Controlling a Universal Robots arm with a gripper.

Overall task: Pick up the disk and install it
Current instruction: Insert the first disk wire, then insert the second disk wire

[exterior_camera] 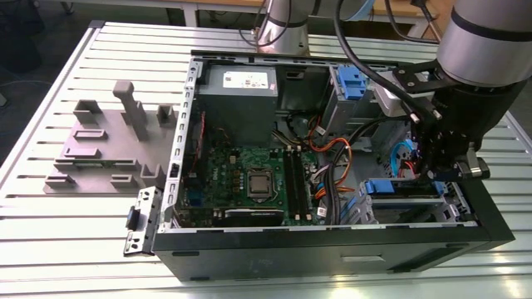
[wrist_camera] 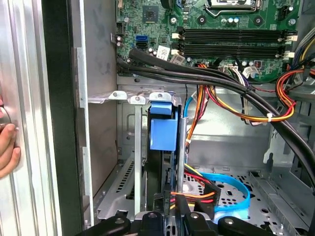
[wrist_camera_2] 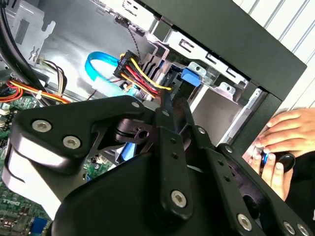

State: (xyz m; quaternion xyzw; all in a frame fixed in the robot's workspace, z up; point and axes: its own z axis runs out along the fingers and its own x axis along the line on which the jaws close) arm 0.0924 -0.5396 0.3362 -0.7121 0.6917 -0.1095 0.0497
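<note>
The disk [wrist_camera: 157, 169] sits edge-on inside a slot of the metal drive cage [wrist_camera: 129, 147], a blue plastic piece [wrist_camera: 162, 129] at its end. In the exterior view the cage [exterior_camera: 415, 205] is in the front corner of the open computer case, on that view's right, with blue plastic [exterior_camera: 389, 185] on top. My gripper [wrist_camera: 179, 202] hangs low inside the case just behind the cage. Its fingers [wrist_camera_2: 170, 105] are pressed together with nothing between them, their tips close to the disk's cabled end. Most of the disk is hidden by the cage.
Bundles of red, yellow and orange wires [wrist_camera_2: 142, 78] and a blue flat cable [wrist_camera: 229, 184] crowd the space around the gripper. The motherboard [exterior_camera: 253, 180] fills the case middle. A person's hands hold a small black device beyond the case. A grey fixture [exterior_camera: 108, 143] stands on the table.
</note>
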